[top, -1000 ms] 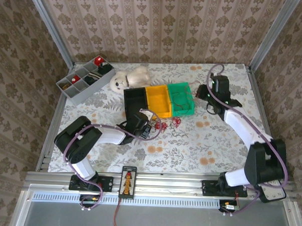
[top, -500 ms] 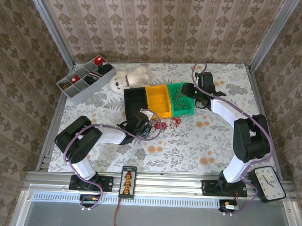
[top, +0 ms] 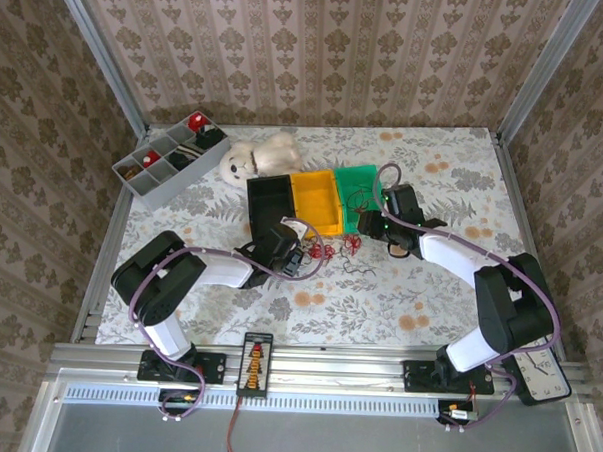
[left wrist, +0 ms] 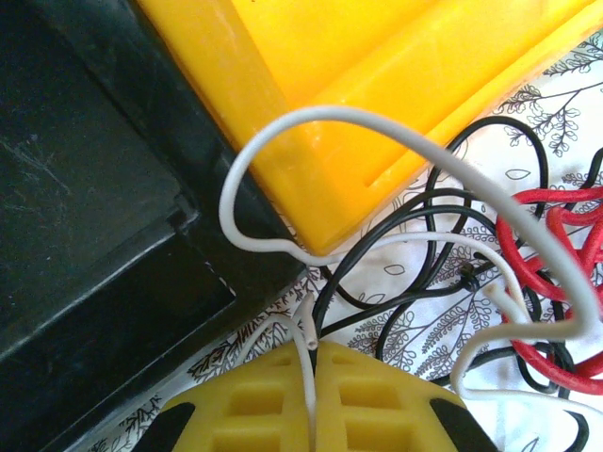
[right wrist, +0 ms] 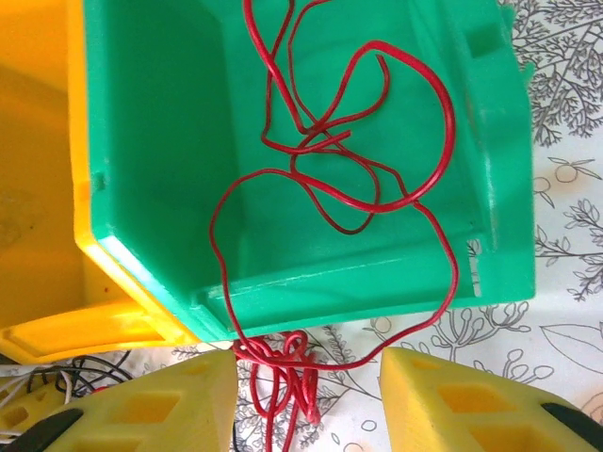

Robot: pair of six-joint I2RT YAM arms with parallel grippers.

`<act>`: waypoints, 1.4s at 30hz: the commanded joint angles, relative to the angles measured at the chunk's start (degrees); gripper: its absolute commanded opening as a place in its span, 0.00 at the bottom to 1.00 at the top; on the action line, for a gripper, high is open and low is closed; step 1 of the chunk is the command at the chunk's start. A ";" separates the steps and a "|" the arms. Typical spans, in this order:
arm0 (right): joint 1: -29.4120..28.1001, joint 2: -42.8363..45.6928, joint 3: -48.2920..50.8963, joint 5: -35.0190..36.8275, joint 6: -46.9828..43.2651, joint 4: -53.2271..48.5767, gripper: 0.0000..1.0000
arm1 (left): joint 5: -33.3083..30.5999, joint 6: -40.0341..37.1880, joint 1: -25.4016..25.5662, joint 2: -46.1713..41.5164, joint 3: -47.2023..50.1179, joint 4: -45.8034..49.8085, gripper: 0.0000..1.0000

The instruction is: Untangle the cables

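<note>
A small tangle of red, black and white cables (top: 332, 251) lies on the floral cloth in front of the bins. My left gripper (top: 298, 258) is shut on a white wire (left wrist: 377, 127), which runs between its yellow fingers (left wrist: 254, 405) and loops up over the yellow bin's corner (left wrist: 377, 56). Black wires (left wrist: 433, 245) and red wires (left wrist: 556, 235) lie just beyond. My right gripper (top: 374, 224) stands open at the green bin's (right wrist: 160, 141) front wall. A long red wire (right wrist: 415, 198) loops out of that bin and back in, with a separate red knot (right wrist: 283, 353) on the cloth beyond.
Black (top: 270, 200), yellow (top: 318, 197) and green (top: 368, 184) bins sit side by side mid-table. A grey divided tray (top: 169, 160) and a white plush toy (top: 256, 156) stand at the back left. A clock (top: 536, 364) lies by the right arm's base.
My right arm has swung from the back right of the table over the green bin and down to its front wall. The left gripper has hardly moved.
</note>
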State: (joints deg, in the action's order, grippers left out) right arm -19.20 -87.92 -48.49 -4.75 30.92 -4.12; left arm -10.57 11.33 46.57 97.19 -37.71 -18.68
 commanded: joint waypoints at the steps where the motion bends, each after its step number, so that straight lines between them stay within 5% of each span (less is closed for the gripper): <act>1: -0.05 -0.39 -0.11 0.87 2.03 0.43 0.44 | 0.46 -1.14 0.54 2.66 -0.06 4.76 0.00; 11: 0.16 -1.64 1.03 4.66 6.37 -0.78 0.43 | 0.42 -1.22 0.67 2.57 0.09 4.66 0.00; 25: 1.00 -7.83 -0.20 0.09 15.43 3.80 0.37 | 0.64 -1.40 0.81 2.55 0.32 4.80 0.00; 35: 1.27 -7.14 -0.11 1.48 16.93 5.50 0.09 | 0.40 -1.54 0.97 2.15 0.62 4.66 0.00; 42: 1.33 -3.76 0.16 1.39 16.11 3.99 0.04 | 0.46 -1.56 1.07 2.17 0.55 4.68 0.00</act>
State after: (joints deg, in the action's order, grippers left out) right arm -18.26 -94.52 -48.18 -3.64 47.11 0.14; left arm -11.44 10.70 47.18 97.30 -37.71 -18.70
